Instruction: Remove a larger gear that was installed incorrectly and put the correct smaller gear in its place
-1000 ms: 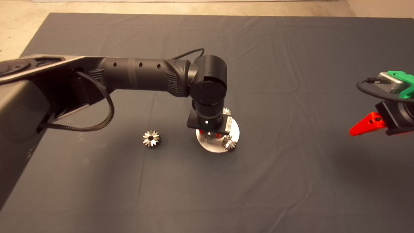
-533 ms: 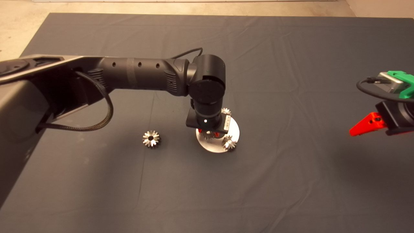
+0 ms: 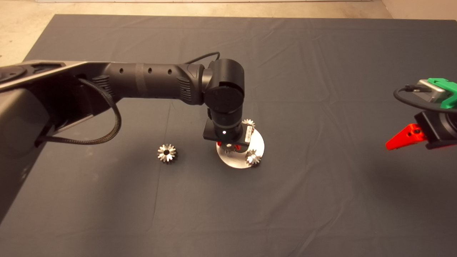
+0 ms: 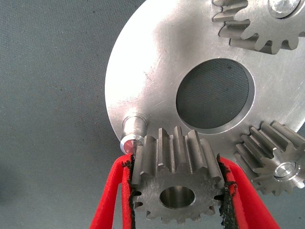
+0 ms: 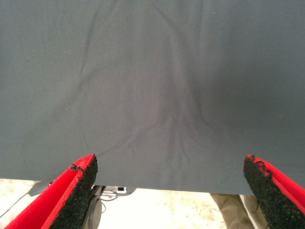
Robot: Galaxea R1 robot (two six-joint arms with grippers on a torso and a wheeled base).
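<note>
Your inventory, op:

- Surface: dark mat (image 3: 321,89), creased cloth, covers the table. Pale floor shows past its far edge and far-left corner. R wrist view gives you bare mat plus a strip of light floor beyond its edge.
- Round metal plate (image 4: 157,71), silvery disc w/ a large centre hole, lies flat on the mat near centre. One bare peg (image 4: 132,135) stands at its rim.
- Two short-toothed gears sit on the plate's pegs: one (image 4: 274,157) near the L gripper, one (image 4: 259,24) across the hole from it.
- Smaller gear (image 4: 176,183): pinched between the L gripper's pads, bore showing, just beside the bare peg and not on it; you can't tell if it touches the peg.
- Larger gear (image 3: 166,153): star-toothed, flat on the mat, off the plate, well to the plate's left in head view.
- L arm: reaches in from the left, wrist turned straight down over the plate's left part. L gripper (image 4: 177,188) clamped on the smaller gear, one finger each side.
- R gripper (image 5: 169,191): parked at the right edge of head view, apart from the plate, fingers spread wide, holding nothing.
</note>
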